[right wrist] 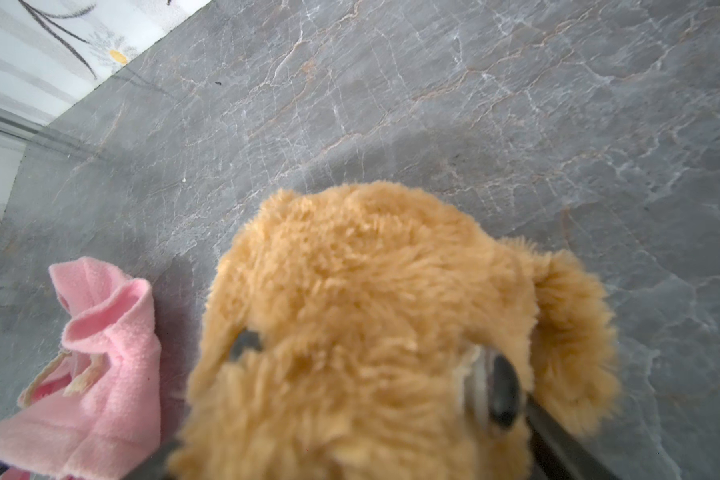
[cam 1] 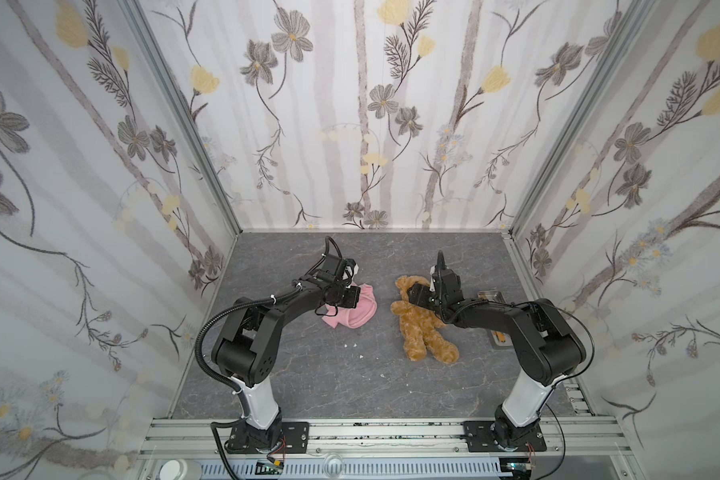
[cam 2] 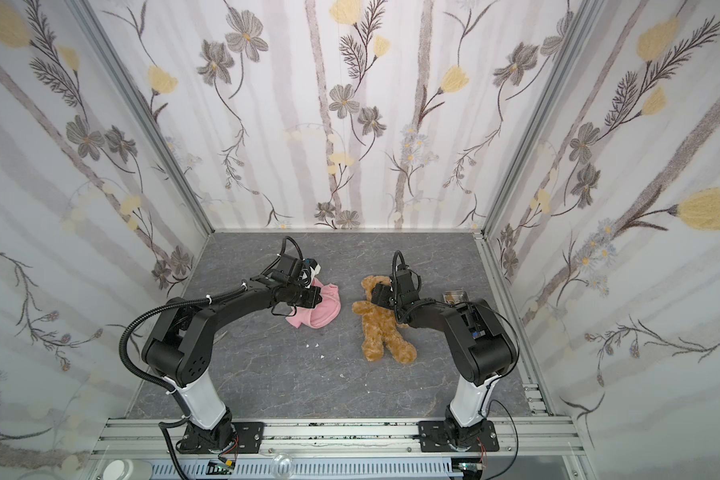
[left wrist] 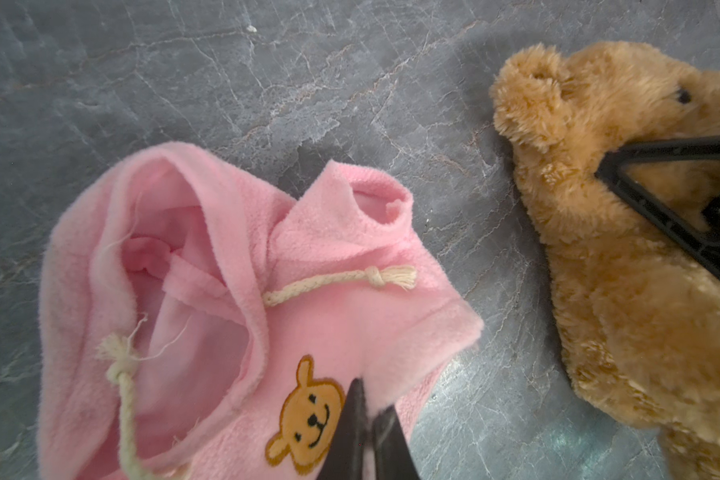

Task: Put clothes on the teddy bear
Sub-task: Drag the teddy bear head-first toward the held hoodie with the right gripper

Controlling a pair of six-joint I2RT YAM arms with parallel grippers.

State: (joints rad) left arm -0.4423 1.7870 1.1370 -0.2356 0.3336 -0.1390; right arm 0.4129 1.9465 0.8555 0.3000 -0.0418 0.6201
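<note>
**STATUS: BEAR UNDRESSED, GARMENT NOT YET FITTED**

The small fluffy golden-brown plush teddy bear [cam 1: 422, 328] lies bare on the grey marble-patterned tabletop [cam 1: 350, 382]. In both top views it is right of centre, with its head toward the back wall and its legs toward the arm bases. No clothing covers any part of it.

The right gripper [right wrist: 375, 370] is at the bear's head. Its jaws stand wide, one on each side of the head, with the fingers [right wrist: 504, 390] sunk in the fur. Whether they actually clamp the head cannot be told from these views.

The small pink fleece hoodie with a cream drawstring [left wrist: 225, 311] lies just beside the bear on its left, with a strip of bare table between them. Its hood opening gapes upward, and one sleeve opening faces the bear.

The left gripper [left wrist: 368, 411] is closed narrow and pinches a fold of the hoodie's front next to the orange bear-face patch [left wrist: 304, 411] (decoration only, not the task object).

Assessment: the task is at an early stage. Done: one arm at each item. Remaining: open the garment, pass it over the head, thread both arms through the sleeves and pull the body down.
</note>
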